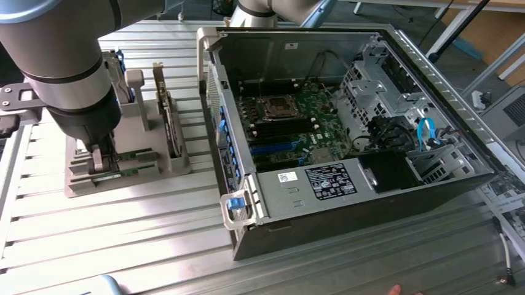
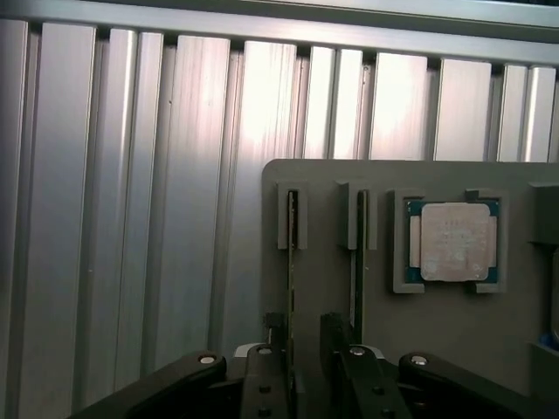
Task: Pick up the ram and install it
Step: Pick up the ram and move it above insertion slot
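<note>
On the grey holder (image 2: pixel 454 336), the end effector (image 2: pixel 301 339) straddles, jaws apart, 1 thin green ram (image 2: pixel 293 262) (seen edge-on).

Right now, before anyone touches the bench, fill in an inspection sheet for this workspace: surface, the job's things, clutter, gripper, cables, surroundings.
Surface: slotted aluminium table, carrying the holder and the case.
Job's things: ram stands on edge in the grey holder, not yet lifted; open computer case in the exterior view, motherboard exposed.
Clutter: second stick, processor and expansion card in the same holder.
Grippers: gripper low over the holder, fingers open, one on either side of the ram.
Cables: blue cable inside the case.
Surroundings: poles beyond the case.
</note>
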Tool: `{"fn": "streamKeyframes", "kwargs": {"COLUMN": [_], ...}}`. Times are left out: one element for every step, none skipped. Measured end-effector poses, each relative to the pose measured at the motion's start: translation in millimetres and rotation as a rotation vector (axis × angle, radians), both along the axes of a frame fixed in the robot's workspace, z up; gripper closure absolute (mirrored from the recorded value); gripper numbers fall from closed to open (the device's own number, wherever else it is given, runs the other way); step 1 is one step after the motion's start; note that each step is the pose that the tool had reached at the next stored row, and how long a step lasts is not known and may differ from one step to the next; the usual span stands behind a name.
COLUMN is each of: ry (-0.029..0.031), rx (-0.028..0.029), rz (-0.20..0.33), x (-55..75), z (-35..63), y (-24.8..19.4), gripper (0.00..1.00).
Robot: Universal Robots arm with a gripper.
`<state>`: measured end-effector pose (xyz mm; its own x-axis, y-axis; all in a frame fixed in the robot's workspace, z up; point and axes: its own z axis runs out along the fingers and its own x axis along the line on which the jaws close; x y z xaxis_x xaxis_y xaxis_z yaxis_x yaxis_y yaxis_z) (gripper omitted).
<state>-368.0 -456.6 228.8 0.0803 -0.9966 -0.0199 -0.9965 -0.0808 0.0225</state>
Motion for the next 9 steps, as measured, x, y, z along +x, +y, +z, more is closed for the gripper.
{"fn": "streamKeyframes", "kwargs": {"ry": [0.0,0.0,0.0,0.0,0.0,0.0,0.0001,0.0,0.0], "rx": [0.0001,0.0001,0.0,0.0,0.0001,0.0002,0.0001,0.0001,0.0001], "rz": [0.0,0.0,0.0,0.0,0.0,0.0,0.0,0.0,0.0], "x": [1.1,2.4,4.3,5.5,7.0,8.6,10.1,11.5,12.8], "z": [0.0,0.0,0.0,0.0,0.0,-0.1,0.0,0.0,0.0], "y": [0.0,0.0,0.0,0.0,0.0,0.0,0.0,0.0,0.0], "gripper": [0.7,0.7,0.7,0.7,0.7,0.7,0.7,0.7,0.7]}}
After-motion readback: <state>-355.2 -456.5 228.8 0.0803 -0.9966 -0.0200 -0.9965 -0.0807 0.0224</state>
